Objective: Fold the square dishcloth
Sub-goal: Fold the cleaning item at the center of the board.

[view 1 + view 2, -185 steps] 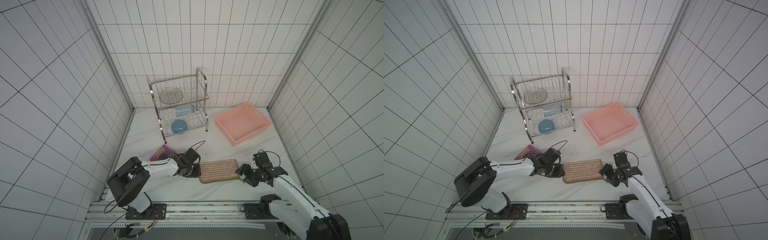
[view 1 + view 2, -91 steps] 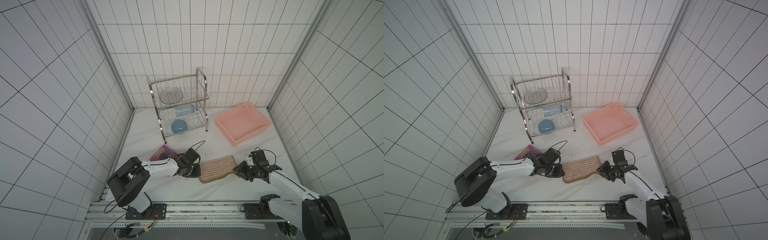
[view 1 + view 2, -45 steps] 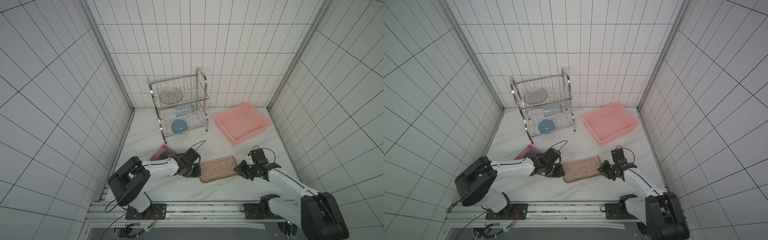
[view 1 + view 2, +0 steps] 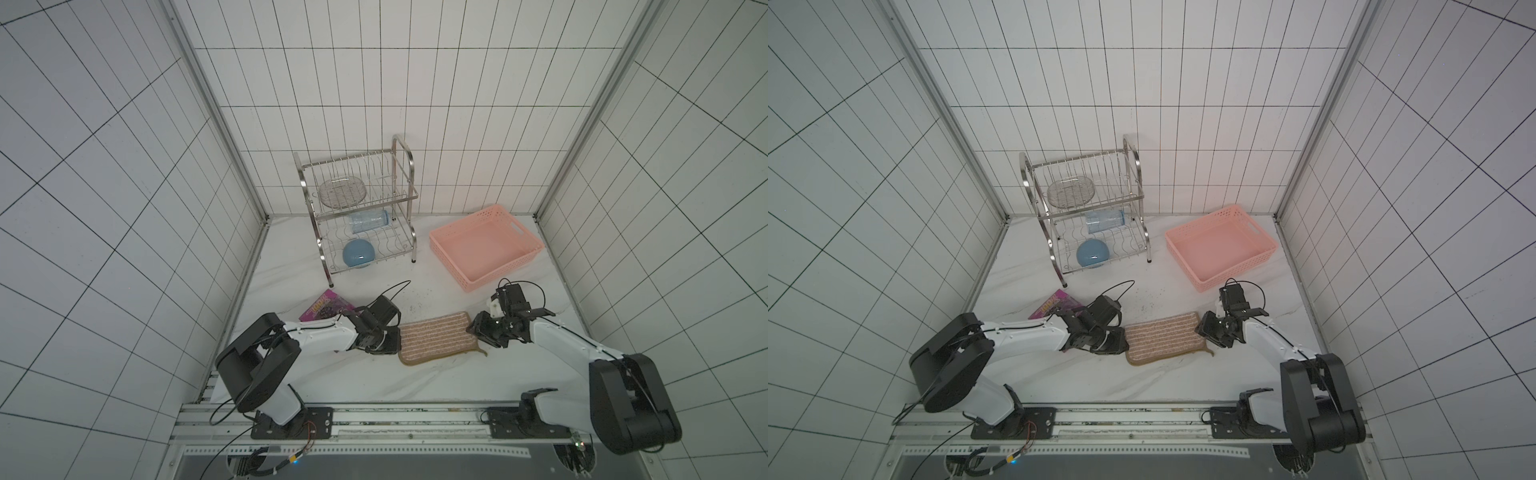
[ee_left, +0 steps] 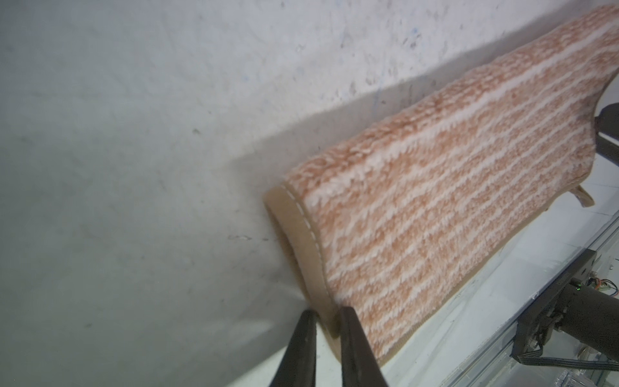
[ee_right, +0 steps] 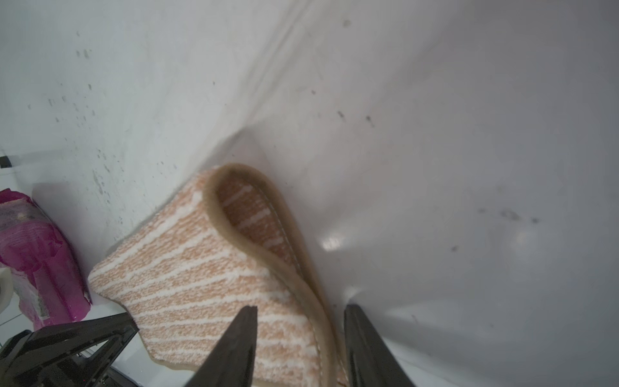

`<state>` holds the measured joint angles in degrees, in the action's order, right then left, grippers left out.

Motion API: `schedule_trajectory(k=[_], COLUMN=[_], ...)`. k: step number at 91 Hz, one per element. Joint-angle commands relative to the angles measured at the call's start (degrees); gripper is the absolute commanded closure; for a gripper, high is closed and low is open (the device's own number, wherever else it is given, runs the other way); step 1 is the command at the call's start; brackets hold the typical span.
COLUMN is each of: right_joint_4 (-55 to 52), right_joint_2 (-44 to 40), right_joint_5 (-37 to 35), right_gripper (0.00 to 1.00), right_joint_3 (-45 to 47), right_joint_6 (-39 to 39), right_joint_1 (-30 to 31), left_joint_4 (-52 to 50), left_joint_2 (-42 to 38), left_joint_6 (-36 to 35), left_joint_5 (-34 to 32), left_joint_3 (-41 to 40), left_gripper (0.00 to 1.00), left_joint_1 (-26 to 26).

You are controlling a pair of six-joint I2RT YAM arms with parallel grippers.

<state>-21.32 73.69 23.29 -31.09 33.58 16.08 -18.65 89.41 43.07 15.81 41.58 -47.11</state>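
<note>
Doubled over near the front of the white marble-look tabletop (image 4: 374, 382): soft tan-brown, white-striped square dishcloth (image 4: 436, 337). Pinched at one bound end by the left gripper (image 5: 326, 315), clamped shut on the edging, probably to anchor the fold. Straddled at the opposite, looped end by the right gripper (image 6: 299, 310), jaws parted, gripping nothing. Further back, apart from the cloth: magenta snack packet (image 4: 326, 309), then pink plastic basket (image 4: 486, 253).

The white left arm (image 4: 320, 334) stretches low over the bench (image 4: 374, 382), pointing toward three o'clock. Its black left gripper (image 5: 323, 313) has its jaws pinched tight on the brown edging of the tan striped square dishcloth (image 5: 435, 207). The white right arm (image 4: 565, 343) reaches toward nine o'clock, wrist bent down. The black right gripper (image 6: 301, 308) has its jaws apart, straddling the cloth's rim.
</note>
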Motion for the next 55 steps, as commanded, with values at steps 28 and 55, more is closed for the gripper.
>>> schedule_trajectory(k=[28,55], right_joint_4=[1.3,-1.4], right_joint_2=[-2.8,-7.0], right_joint_5=[3.3,2.7], right_gripper=[0.9,1.0], right_joint_3=[1.4,-1.3], right_joint_6=[1.1,1.9], right_joint_1=[-0.5,-0.5], left_joint_4=[-1.5,-1.5], left_joint_2=[0.7,1.3], left_joint_6=[-0.4,-0.6], left_joint_5=[-1.7,-1.9], left_joint_3=[0.2,0.7], left_gripper=[0.83,0.83], left_joint_1=[0.4,0.4])
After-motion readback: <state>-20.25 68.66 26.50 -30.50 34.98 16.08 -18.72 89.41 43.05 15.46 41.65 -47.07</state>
